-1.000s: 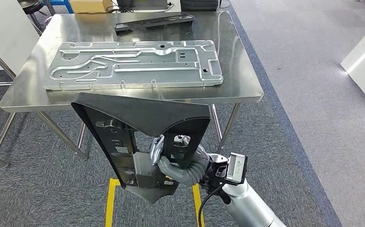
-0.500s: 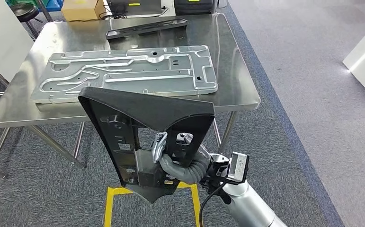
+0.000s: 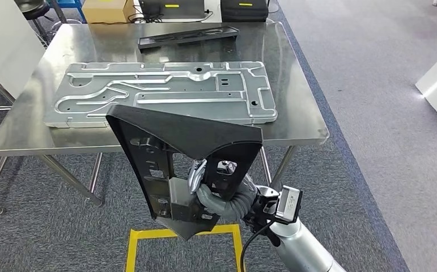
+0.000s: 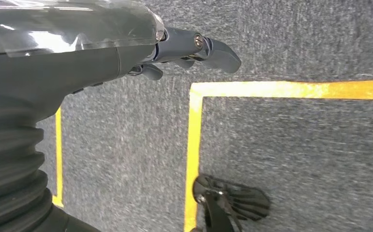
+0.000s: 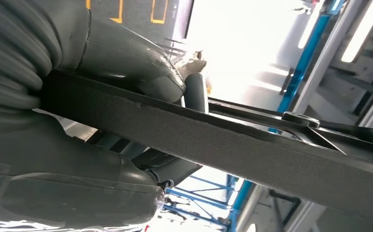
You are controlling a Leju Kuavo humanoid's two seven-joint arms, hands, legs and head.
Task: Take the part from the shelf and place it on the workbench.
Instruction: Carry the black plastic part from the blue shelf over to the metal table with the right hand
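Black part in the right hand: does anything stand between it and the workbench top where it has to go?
Nothing stands in the gap: the black part, held by the right hand, hangs just short of the workbench near edge. On top, though, the large silver panel covers most of the surface, and a dark strip lies at the back.

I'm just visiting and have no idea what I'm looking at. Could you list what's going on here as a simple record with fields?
Held item: black plastic part, upright and off the table
Holding hand: right hand, gripping the part near its lower middle
Other hand: left hand, hanging over the carpet, holding nothing
Workbench: steel table ahead of the robot
On the workbench: large silver metal panel; long black strip behind it
Floor: grey carpet with yellow tape lines
Task stage: part not yet set down
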